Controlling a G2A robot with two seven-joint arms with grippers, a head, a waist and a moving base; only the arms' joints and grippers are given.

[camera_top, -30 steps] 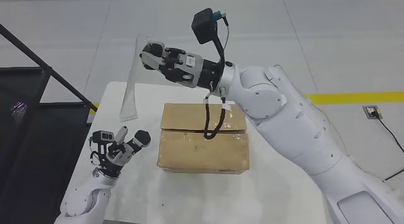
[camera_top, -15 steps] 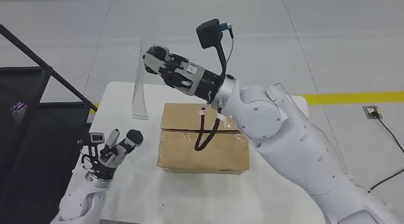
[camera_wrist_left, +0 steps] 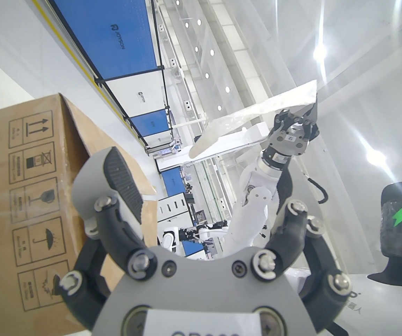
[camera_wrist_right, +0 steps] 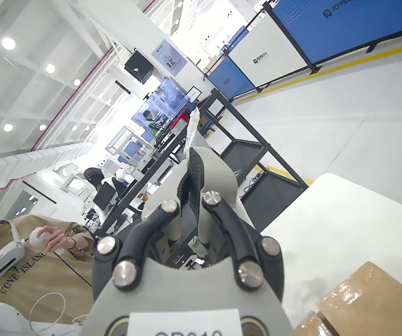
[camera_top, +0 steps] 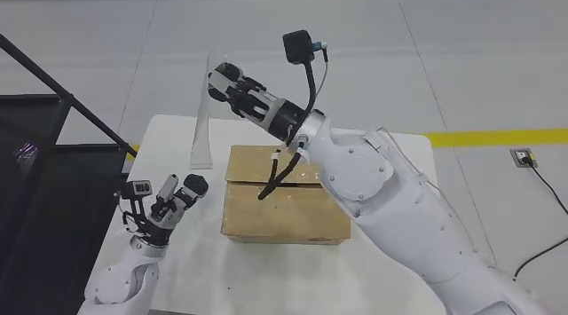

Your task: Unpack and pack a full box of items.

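A brown cardboard box (camera_top: 284, 195) stands in the middle of the white table (camera_top: 177, 262). High above the table's far left part, my right gripper (camera_top: 217, 80) is shut on the top of a clear plastic bag (camera_top: 202, 124), which hangs down edge-on. In the right wrist view the bag (camera_wrist_right: 191, 127) sticks out past the closed gripper (camera_wrist_right: 194, 157). Left of the box, well above the table, my left gripper (camera_top: 182, 192) stands open and holds nothing. Its wrist view shows the open left gripper (camera_wrist_left: 201, 176), the box (camera_wrist_left: 29, 183) beside it, and the right gripper (camera_wrist_left: 293, 124) with the bag (camera_wrist_left: 253, 113) farther off.
A black metal rack (camera_top: 35, 182) stands just beyond the table's left edge, also seen as the rack (camera_wrist_right: 243, 134) in the right wrist view. The table surface (camera_wrist_right: 344, 218) lies bare to the left of and in front of the box (camera_wrist_right: 362, 299).
My right gripper has turned and shifted slightly right, so the hanging bag's lower end swung slightly right. The left gripper dipped left and came back, still open.
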